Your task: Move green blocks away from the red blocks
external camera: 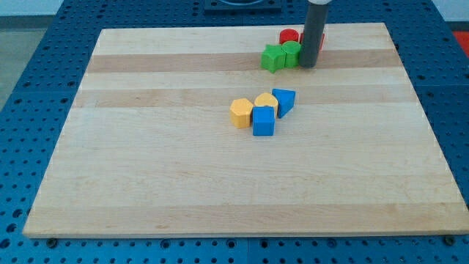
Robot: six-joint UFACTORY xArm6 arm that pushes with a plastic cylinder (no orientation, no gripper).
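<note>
A: What lies at the view's left on the surface [146,169]?

B: That side of the wooden board is bare wood. Going right, near the middle, there is a small group. First comes a yellow block [240,112] with several flat sides. Behind it sits a second yellow block [265,100], partly hidden. In front is a blue cube [264,121], touching both of them. A blue block [284,100] with a pointed form is just beside them on the right.

A: And the green ones?

B: They are near the view's top, right of the centre. A green block [273,57] with a star-like outline stands at the left, and a second green block [292,53] touches it. Directly behind them is a red cylinder [289,36]. Another red block [320,40] shows only as a thin edge behind the rod, so I cannot tell its shape.

A: Where is my tip [308,65]?

B: It rests against the right side of the second green block. There are no jaws on this arm, only the dark rod, so it grips nothing.
</note>
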